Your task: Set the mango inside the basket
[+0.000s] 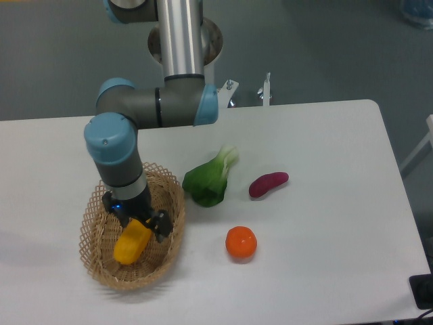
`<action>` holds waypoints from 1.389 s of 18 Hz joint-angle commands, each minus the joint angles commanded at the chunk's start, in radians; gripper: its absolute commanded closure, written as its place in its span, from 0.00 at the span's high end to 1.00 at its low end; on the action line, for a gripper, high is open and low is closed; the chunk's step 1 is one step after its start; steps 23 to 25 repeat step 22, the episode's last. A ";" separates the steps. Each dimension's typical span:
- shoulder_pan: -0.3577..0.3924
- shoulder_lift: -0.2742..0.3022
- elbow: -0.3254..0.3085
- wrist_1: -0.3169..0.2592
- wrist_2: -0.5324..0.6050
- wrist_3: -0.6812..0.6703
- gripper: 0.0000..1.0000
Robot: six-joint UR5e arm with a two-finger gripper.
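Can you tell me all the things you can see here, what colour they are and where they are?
mango: one, yellow, lying inside the basket
basket: one, light tan wicker, front left of the table
leafy green vegetable: one, green with a pale stalk, middle of the table
sweet potato: one, purple, right of the vegetable
orange: one, orange, in front of the vegetable
table: one, white
gripper: one, dark, over the basket at the mango; fingers open
robot arm: one, grey and blue

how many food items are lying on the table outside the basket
3: a leafy green just right of the basket, a purple sweet potato further right, and an orange nearer the front.
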 joint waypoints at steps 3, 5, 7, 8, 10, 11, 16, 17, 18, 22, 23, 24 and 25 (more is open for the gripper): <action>0.038 0.035 0.002 -0.041 -0.003 0.042 1.00; 0.061 0.046 0.003 -0.061 -0.002 0.069 1.00; 0.077 0.061 -0.002 -0.071 -0.003 0.115 1.00; 0.093 0.064 -0.006 -0.071 -0.005 0.130 1.00; 0.110 0.080 -0.002 -0.095 -0.003 0.155 1.00; 0.127 0.095 0.005 -0.122 -0.006 0.176 1.00; 0.175 0.124 0.046 -0.208 -0.018 0.204 1.00; 0.176 0.126 0.049 -0.222 -0.018 0.206 1.00; 0.176 0.126 0.049 -0.227 -0.018 0.206 1.00; 0.186 0.133 0.048 -0.227 -0.026 0.226 1.00; 0.186 0.133 0.048 -0.227 -0.026 0.226 1.00; 0.186 0.133 0.048 -0.227 -0.026 0.226 1.00; 0.186 0.133 0.048 -0.227 -0.026 0.226 1.00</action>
